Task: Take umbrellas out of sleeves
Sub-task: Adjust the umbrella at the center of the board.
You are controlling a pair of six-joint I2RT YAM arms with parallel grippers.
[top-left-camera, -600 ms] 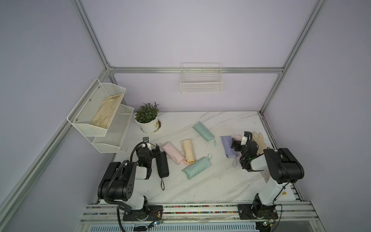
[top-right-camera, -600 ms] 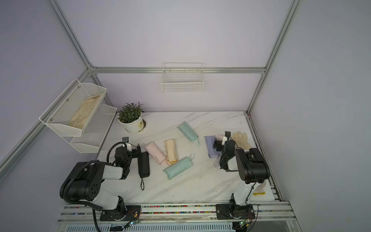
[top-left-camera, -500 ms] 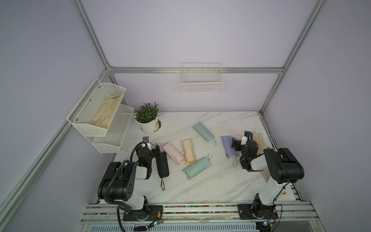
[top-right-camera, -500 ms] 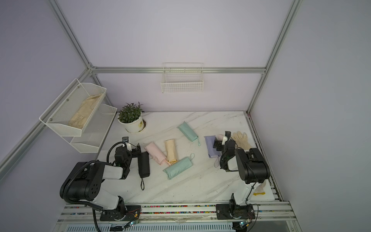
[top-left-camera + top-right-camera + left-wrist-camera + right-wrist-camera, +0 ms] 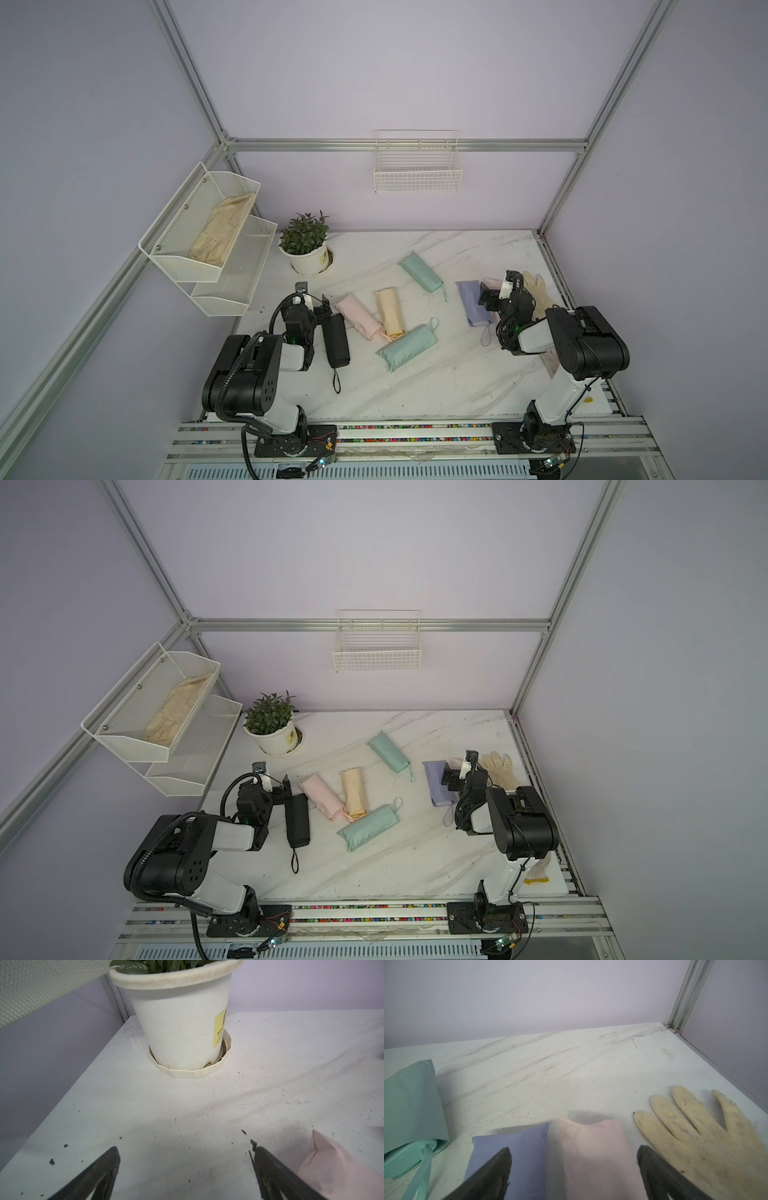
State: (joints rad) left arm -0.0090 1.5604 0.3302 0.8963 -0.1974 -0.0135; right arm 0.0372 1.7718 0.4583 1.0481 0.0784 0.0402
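Several sleeves lie on the marble table: black (image 5: 336, 340), pink (image 5: 358, 316), yellow (image 5: 390, 311), two mint green (image 5: 409, 347) (image 5: 420, 272) and lilac (image 5: 473, 303). The umbrellas sit inside them; only a mint handle and strap (image 5: 421, 1145) show at one mouth. My left gripper (image 5: 309, 305) (image 5: 185, 1151) is open over bare table, between the black sleeve and the plant, with the pink sleeve (image 5: 332, 1165) beside one finger. My right gripper (image 5: 492, 295) (image 5: 574, 1151) is open, its fingers straddling a second pink sleeve (image 5: 593, 1153) next to the lilac one (image 5: 517, 1147).
A potted plant (image 5: 305, 249) stands at the back left, right ahead of my left gripper (image 5: 180, 1022). A cream glove (image 5: 538, 291) (image 5: 695, 1126) lies at the right edge. A two-tier mesh shelf (image 5: 208, 232) and a wire basket (image 5: 417, 166) hang on the walls.
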